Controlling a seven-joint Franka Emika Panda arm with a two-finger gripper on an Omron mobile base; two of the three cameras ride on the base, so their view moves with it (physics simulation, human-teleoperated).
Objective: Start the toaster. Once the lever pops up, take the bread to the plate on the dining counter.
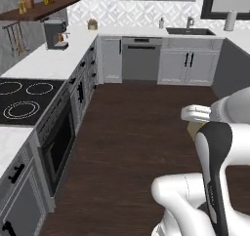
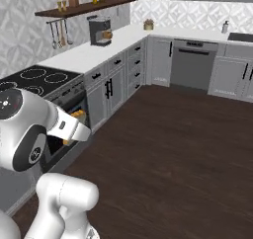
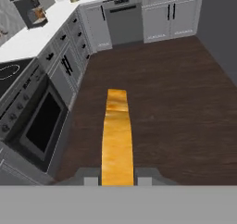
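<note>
My gripper [image 3: 118,177] is shut on the bread [image 3: 117,135], a tan-orange slice seen edge-on that sticks out between the two fingertips [image 3: 91,177]. It hangs above the dark wood floor, in front of the oven. In the right base view the hand [image 2: 73,128] is at the left, with a bit of the bread [image 2: 77,114] showing at its upper edge. In the left base view a tan sliver of the bread [image 1: 194,129] peeks out under the white hand. The toaster, the plate and the dining counter are out of view.
A black cooktop [image 1: 24,98] with an oven [image 3: 41,126] below it lies to the left. A coffee machine [image 1: 54,33] stands on the white worktop. At the back are a dishwasher [image 1: 141,59] and a sink [image 1: 190,31]. Open floor [image 1: 136,132] stretches ahead.
</note>
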